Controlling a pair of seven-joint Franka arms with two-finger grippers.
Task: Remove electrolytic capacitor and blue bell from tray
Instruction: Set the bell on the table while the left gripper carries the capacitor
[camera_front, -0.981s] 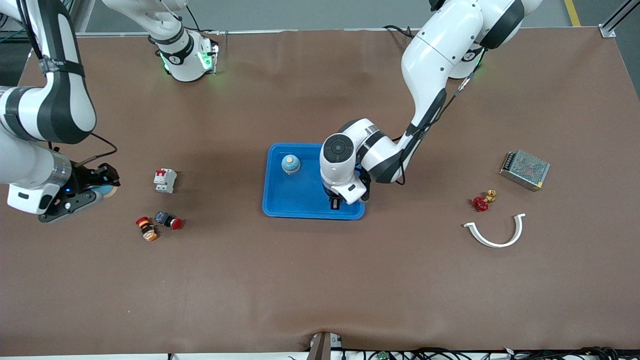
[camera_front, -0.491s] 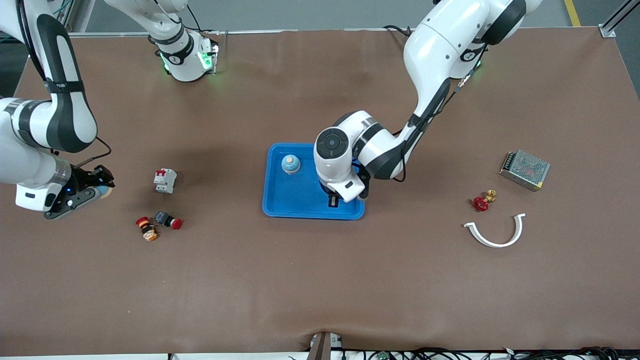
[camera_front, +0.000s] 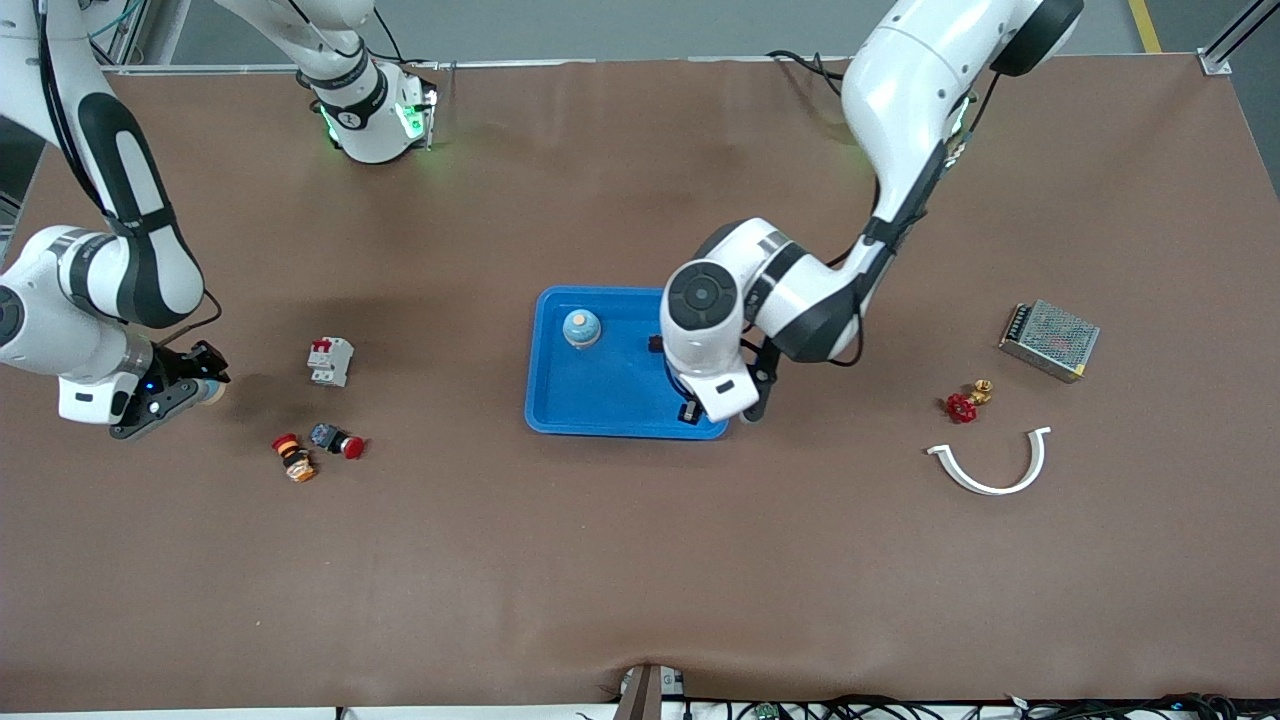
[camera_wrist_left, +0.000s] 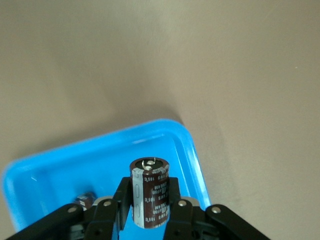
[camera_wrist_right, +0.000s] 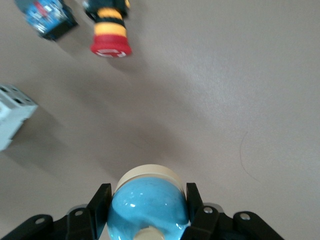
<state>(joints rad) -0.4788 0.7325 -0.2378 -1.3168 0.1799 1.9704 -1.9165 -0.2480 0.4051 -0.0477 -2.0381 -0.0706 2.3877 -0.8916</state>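
A blue tray (camera_front: 560, 410) sits mid-table. In it stand a blue bell (camera_front: 581, 327) on a cream base and a small dark capacitor (camera_front: 656, 344), which also shows in the left wrist view (camera_wrist_left: 85, 200). My left gripper (camera_front: 690, 410) hangs over the tray's corner toward the left arm's end. In the left wrist view it (camera_wrist_left: 149, 202) is shut on a brown capacitor (camera_wrist_left: 149, 182), held upright above the tray (camera_wrist_left: 196, 162). My right gripper (camera_front: 200, 386) is over bare table at the right arm's end. In the right wrist view it (camera_wrist_right: 148, 197) is shut on a second blue bell (camera_wrist_right: 150, 215).
A white circuit breaker (camera_front: 330, 360), a red-capped push button (camera_front: 338, 441) and an orange-and-red button (camera_front: 293, 457) lie near the right gripper. A red valve (camera_front: 963, 404), a white curved piece (camera_front: 990, 465) and a metal power supply (camera_front: 1049, 339) lie at the left arm's end.
My left gripper moved across the tray toward the left arm's end, uncovering the small capacitor in the tray. My right gripper moved slightly toward the right arm's end with the bell.
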